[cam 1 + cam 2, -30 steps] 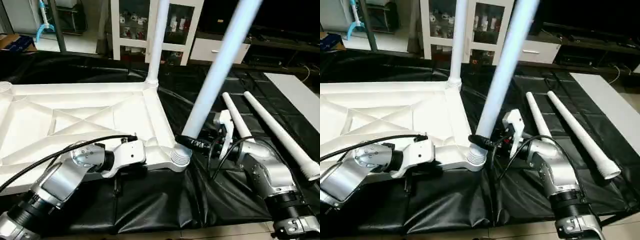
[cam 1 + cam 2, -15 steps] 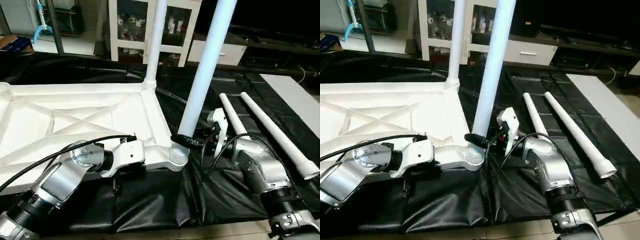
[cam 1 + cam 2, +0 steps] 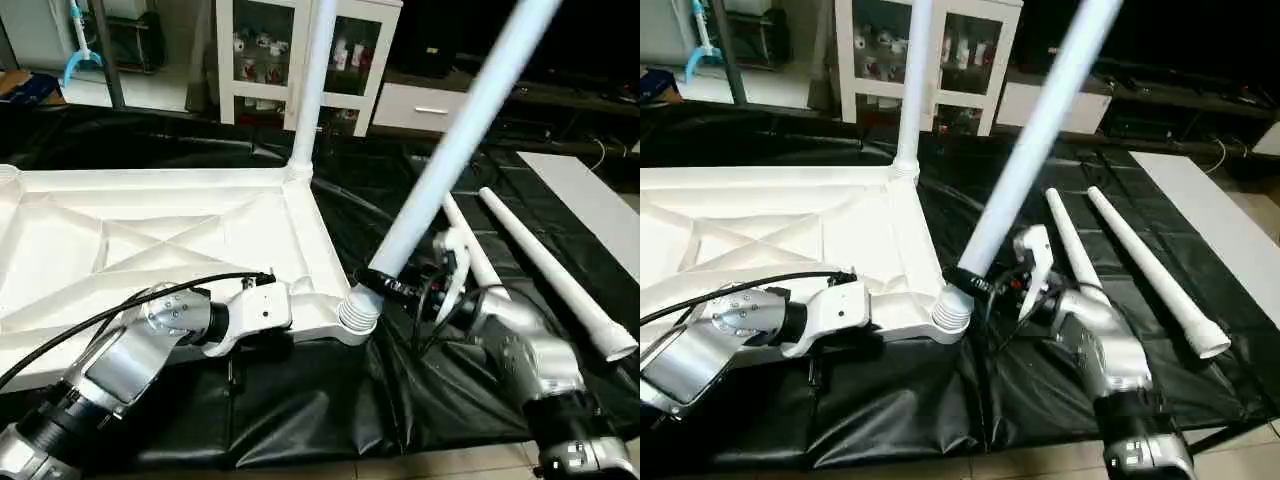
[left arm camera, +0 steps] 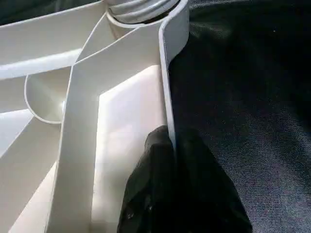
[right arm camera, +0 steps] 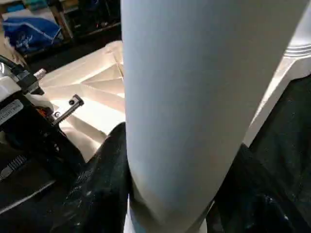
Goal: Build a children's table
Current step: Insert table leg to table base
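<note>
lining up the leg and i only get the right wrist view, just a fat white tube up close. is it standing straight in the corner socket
Observer: No. The leg in the right claw leans steeply toward the robot's right, its foot at the near corner socket.
Operator: is the top held
Observer: Yes. The left claw is shut on the table top's rim.
Operator: any legs in already
Observer: One leg stands upright in the far corner.
Operator: spares
Observer: Two loose legs lie on the black sheet.
</note>
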`<state>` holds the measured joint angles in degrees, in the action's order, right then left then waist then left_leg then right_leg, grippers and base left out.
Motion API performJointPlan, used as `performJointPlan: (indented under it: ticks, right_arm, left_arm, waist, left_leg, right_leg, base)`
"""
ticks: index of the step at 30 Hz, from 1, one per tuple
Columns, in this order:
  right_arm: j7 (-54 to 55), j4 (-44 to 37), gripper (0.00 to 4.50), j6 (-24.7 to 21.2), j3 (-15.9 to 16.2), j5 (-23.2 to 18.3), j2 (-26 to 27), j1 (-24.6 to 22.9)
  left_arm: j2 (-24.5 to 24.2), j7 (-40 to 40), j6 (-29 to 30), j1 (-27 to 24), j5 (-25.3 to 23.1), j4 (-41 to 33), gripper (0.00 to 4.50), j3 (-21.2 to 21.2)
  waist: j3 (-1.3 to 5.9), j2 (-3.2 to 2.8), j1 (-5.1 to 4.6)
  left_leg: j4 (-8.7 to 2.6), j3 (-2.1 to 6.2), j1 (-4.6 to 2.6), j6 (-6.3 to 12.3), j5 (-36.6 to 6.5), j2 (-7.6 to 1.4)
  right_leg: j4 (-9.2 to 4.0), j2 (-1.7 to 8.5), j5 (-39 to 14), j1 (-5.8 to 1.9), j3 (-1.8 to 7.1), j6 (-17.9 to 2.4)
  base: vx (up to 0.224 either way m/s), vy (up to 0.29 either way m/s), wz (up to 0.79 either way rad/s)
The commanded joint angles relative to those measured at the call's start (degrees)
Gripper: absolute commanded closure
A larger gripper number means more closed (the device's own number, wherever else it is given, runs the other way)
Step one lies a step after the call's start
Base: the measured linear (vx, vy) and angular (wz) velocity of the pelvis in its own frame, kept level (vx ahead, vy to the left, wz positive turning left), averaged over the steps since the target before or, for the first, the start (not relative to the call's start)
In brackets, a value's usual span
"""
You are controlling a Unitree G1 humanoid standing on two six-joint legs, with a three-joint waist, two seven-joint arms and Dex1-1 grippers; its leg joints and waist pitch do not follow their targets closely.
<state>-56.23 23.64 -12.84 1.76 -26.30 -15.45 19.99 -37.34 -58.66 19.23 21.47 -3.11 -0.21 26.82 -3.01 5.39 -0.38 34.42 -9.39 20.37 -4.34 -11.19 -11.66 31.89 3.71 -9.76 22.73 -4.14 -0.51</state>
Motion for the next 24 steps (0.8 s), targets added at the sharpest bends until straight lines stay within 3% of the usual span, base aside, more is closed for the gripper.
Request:
performJointPlan:
  ticks: [1, 4, 6, 9, 12, 13, 17, 23, 24]
  right_arm:
    - [4.76, 2.37, 2.62, 0.89, -2.22, 3.95, -2.09, -3.46]
    - [4.29, 1.21, 2.62, 1.23, -0.91, 4.78, -2.43, -4.66]
    - [3.3, 0.06, 2.62, 2.12, 2.51, 7.75, -3.58, -5.8]
    - [2.85, -0.24, 2.62, 1.57, 4.08, 9.09, -4.01, -5.82]
    - [2.02, -0.44, 2.62, 1.66, 5.88, 10.3, -4.48, -5.4]
    - [1.77, -0.58, 2.62, 1.62, 6.46, 10.54, -4.66, -5.25]
    - [0.44, -0.52, 2.62, 1.49, 8.28, 11.56, -5.35, -4.31]
    - [-1.26, -0.52, 2.62, 0.8, 9.7, 11.78, -5.75, -1.27]
    - [-1.58, -0.62, 2.62, 0.63, 9.89, 11.67, -5.77, -0.8]
  left_arm:
    - [-0.62, -1.32, -0.86, 0.53, -1.78, -0.55, 4.5, 0.89]
    - [-0.63, -1.38, -0.91, 0.65, -1.79, -0.46, 4.5, 0.93]
    - [-0.66, -1.45, -1.02, 0.81, -1.9, -0.33, 4.5, 1.06]
    - [-0.67, -1.52, -1.11, 0.91, -1.98, -0.21, 4.5, 1.14]
    - [-0.66, -1.59, -1.11, 1.0, -2.07, -0.13, 4.5, 1.23]
    - [-0.65, -1.59, -1.13, 1.01, -2.12, -0.1, 4.5, 1.26]
    - [-0.69, -1.6, -0.99, 0.87, -2.13, -0.29, 4.5, 1.3]
    - [-0.71, -1.63, -0.77, 0.8, -2.13, -0.45, 4.5, 1.34]
    - [-0.7, -1.64, -0.73, 0.83, -2.14, -0.43, 4.5, 1.35]
  waist:
    - [1.54, -1.69, -0.73]
    - [1.4, -1.63, -0.93]
    - [1.3, -1.81, -1.01]
    - [1.27, -1.81, -1.13]
    - [1.13, -1.99, -1.59]
    - [0.85, -2.11, -1.71]
    - [0.86, -2.23, -2.0]
    - [0.3, -2.12, -2.44]
    - [0.41, -2.22, -2.47]
  left_leg:
    - [-5.7, 1.71, -2.14, -2.92, -35.49, -1.71]
    - [-5.76, 1.86, -2.2, -2.81, -36.8, -1.67]
    - [-5.77, 1.96, -2.28, -2.87, -37.47, -1.63]
    - [-5.81, 2.0, -2.33, -2.72, -37.83, -1.6]
    - [-6.3, 2.27, -2.45, -3.02, -39.68, -1.95]
    - [-6.53, 2.35, -2.87, -3.31, -41.16, -2.04]
    - [-6.89, 2.84, -2.45, -3.86, -42.12, -2.13]
    - [-7.25, 3.07, -3.46, -4.24, -46.26, -2.1]
    - [-7.35, 3.13, -3.29, -4.15, -46.1, -2.13]
  right_leg:
    - [-5.73, 4.06, -37.53, 0.47, 1.25, -3.03]
    - [-5.99, 4.04, -38.8, 0.5, 0.92, -2.51]
    - [-6.13, 4.02, -39.61, 0.56, 0.76, -2.16]
    - [-6.42, 4.08, -40.03, 0.44, 0.44, -1.77]
    - [-6.59, 4.32, -38.01, -0.22, -0.76, -2.01]
    - [-6.84, 4.24, -37.67, -0.06, -1.09, -2.14]
    - [-6.65, 4.68, -37.46, -0.91, -1.42, -2.1]
    - [-7.6, 4.56, -39.95, -0.87, -3.04, -0.84]
    - [-7.55, 4.7, -40.28, -1.35, -3.33, -0.44]
  base:
    - [0.0, 0.0, 0.0]
    - [0.0, 0.0, 0.0]
    - [0.0, 0.0, 0.0]
    - [0.0, 0.0, 0.0]
    - [0.0, 0.0, 0.0]
    - [0.0, 0.0, 0.0]
    - [0.0, 0.0, 0.0]
    - [0.0, 0.0, 0.0]
    - [0.0, 0.0, 0.0]
